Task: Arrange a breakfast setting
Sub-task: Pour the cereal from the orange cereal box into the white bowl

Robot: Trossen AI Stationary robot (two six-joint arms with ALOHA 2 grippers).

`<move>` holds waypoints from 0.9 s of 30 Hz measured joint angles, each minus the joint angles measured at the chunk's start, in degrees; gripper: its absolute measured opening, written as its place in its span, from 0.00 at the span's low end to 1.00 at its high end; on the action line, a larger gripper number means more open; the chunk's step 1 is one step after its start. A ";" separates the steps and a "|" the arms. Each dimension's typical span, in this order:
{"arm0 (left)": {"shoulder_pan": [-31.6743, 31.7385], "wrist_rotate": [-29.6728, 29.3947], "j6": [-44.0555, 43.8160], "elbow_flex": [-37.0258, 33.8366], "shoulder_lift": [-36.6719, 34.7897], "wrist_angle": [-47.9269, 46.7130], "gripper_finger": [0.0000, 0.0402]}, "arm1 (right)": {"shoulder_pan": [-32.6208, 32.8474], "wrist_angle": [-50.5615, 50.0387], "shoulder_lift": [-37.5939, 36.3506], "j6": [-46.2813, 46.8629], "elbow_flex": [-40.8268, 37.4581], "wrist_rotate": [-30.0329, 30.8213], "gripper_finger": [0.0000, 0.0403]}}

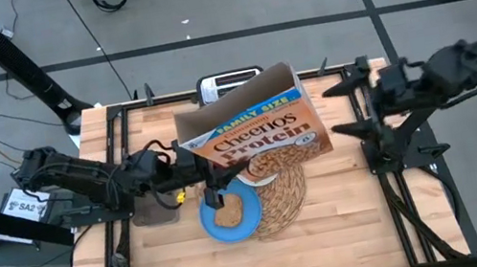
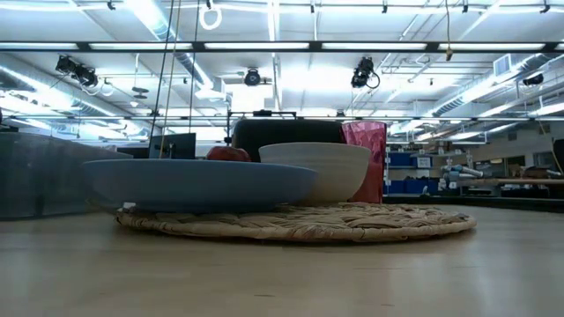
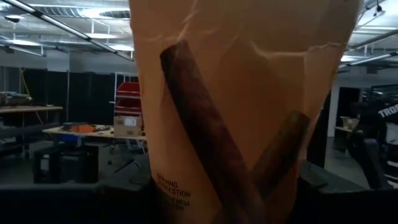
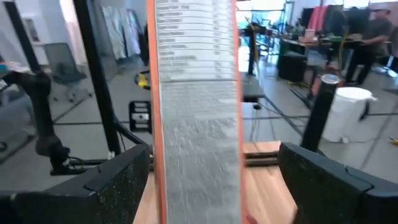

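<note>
I have the Cheerios box (image 1: pixel 258 132) aloft over the straw placemat (image 1: pixel 280 196), roughly upright, my left gripper (image 1: pixel 210 175) clamped on its lower edge. My right gripper (image 1: pixel 343 108) stands beside the box's far end, jaws wide and holding nothing. With one hold only, I judge the box could swing or slip onto the toast slice (image 1: pixel 227 216) and blue plate (image 1: pixel 238 217) below.
</note>
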 joint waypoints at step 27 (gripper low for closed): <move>0.39 -1.70 3.11 -0.09 -0.04 1.66 0.55 | -17.06 1.66 9.02 3.44 -0.43 -24.55 0.66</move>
